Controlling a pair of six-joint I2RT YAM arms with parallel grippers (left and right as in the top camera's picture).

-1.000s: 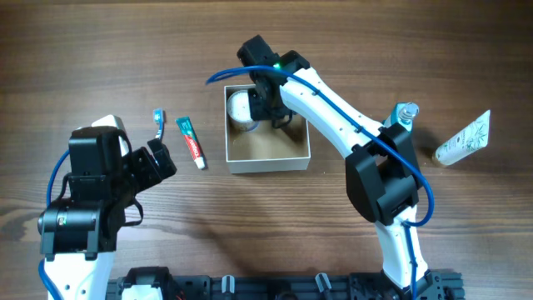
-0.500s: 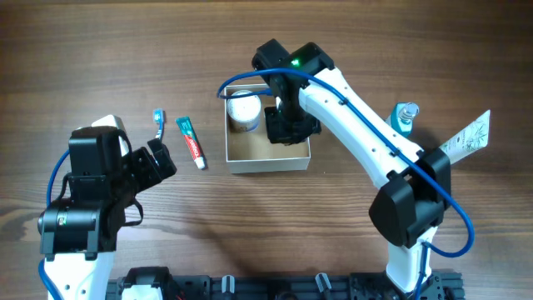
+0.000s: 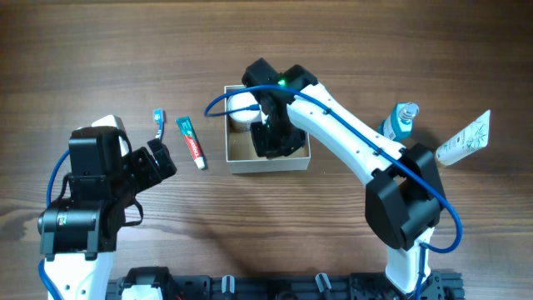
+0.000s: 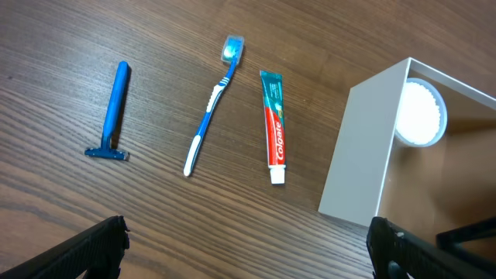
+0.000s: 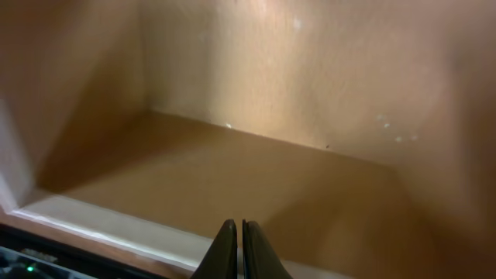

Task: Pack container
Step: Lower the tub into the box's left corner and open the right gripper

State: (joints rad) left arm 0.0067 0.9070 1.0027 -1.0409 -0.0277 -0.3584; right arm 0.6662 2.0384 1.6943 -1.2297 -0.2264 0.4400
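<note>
The container [image 3: 266, 162] is a square white box with a tan inside at the table's centre; it also shows in the left wrist view [image 4: 356, 155]. A round white jar [image 3: 241, 105] lies in its far left corner, also seen in the left wrist view [image 4: 419, 115]. My right gripper [image 3: 271, 140] is inside the box, shut and empty; in its wrist view the closed fingertips [image 5: 235, 246] hang over the tan floor [image 5: 256, 178]. My left gripper [image 3: 158, 160] is open and empty, left of the box, near a toothpaste tube [image 3: 191, 142] and a toothbrush [image 3: 158, 123].
A blue razor [image 4: 114, 108] lies left of the toothbrush [image 4: 209, 108] and toothpaste tube [image 4: 273, 128] in the left wrist view. A small blue bottle [image 3: 401, 120] and a white tube [image 3: 464, 140] lie to the right of the box.
My right gripper has shifted within the box, from the jar at the far left, to the right side, then back toward the middle. The jar stays in the corner. The left arm is still.
</note>
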